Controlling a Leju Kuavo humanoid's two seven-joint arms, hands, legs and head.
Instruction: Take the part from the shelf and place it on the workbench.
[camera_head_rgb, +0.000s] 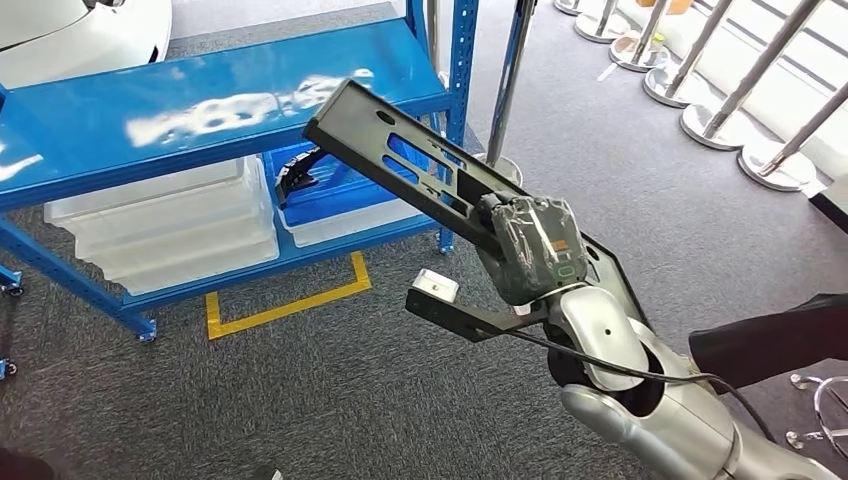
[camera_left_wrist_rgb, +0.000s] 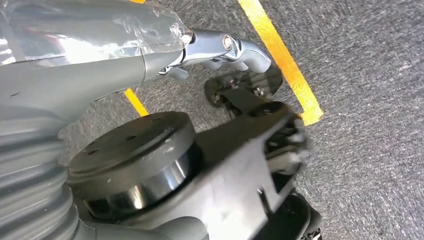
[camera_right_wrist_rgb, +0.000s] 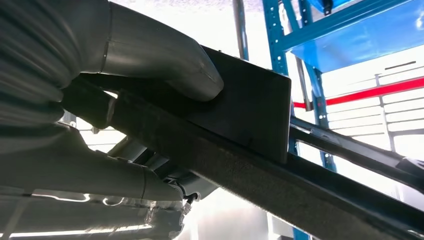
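The part (camera_head_rgb: 400, 150) is a long black metal bracket with slotted holes. My right hand (camera_head_rgb: 530, 245) grips it near its middle and holds it tilted in the air, in front of the blue shelf (camera_head_rgb: 200, 100) and above the carpet. In the right wrist view the thumb (camera_right_wrist_rgb: 160, 55) presses on the flat face of the part (camera_right_wrist_rgb: 250, 110), with fingers wrapped beneath it. My left hand (camera_left_wrist_rgb: 150, 55) hangs over the carpet with a finger stretched out, holding nothing.
Clear plastic bins (camera_head_rgb: 170, 225) and a blue bin (camera_head_rgb: 330, 190) with another black piece sit on the lower shelf level. Yellow floor tape (camera_head_rgb: 290, 300) marks the carpet. A pole (camera_head_rgb: 505, 90) and several stanchion bases (camera_head_rgb: 710, 125) stand at the right. A dark shape (camera_head_rgb: 770, 340) juts in from the right edge.
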